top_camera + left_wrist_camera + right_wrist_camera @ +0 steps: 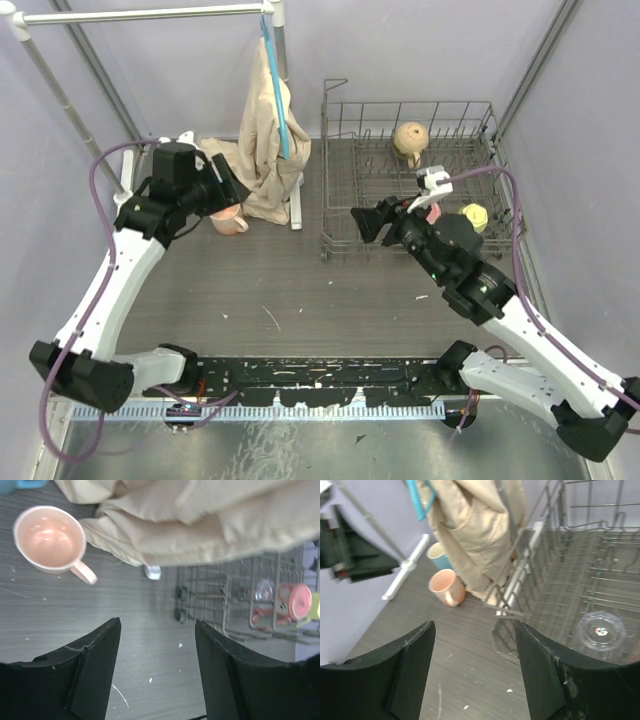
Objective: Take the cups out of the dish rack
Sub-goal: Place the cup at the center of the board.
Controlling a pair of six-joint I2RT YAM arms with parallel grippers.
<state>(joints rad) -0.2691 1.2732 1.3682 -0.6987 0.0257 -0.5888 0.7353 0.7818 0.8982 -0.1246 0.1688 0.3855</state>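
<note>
Your left gripper (157,625) gapes empty, the salmon mug (49,539) upright on the table (125,610) at its ten o'clock; your right gripper (475,625), equally wide, faces the dish rack (517,580), a clear glass (600,631) inside at three o'clock.

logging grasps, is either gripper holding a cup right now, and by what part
Nothing held: left gripper and right gripper are open and empty; the salmon pink mug stands free.

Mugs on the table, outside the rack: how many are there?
2. A salmon pink mug stands upright beside the beige cloth; a light blue mug sits next to it, at the cloth's edge. Others may hide behind the cloth.
</note>
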